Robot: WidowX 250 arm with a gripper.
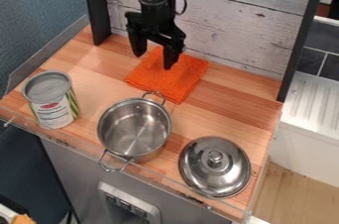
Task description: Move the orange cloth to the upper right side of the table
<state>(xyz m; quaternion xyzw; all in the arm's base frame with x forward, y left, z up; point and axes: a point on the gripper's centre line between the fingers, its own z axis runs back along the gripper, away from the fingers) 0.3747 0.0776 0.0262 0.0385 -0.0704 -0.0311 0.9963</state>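
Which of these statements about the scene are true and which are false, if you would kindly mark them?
1. The orange cloth lies below the tool. True.
2. The lid covers the pot. False: it lies on the table, to the pot's right.
3. The can stands left of the pot. True.
4. The cloth already lies in the table's upper right corner. False: it lies nearer the middle of the back edge.
5. The lid's knob faces up. True.
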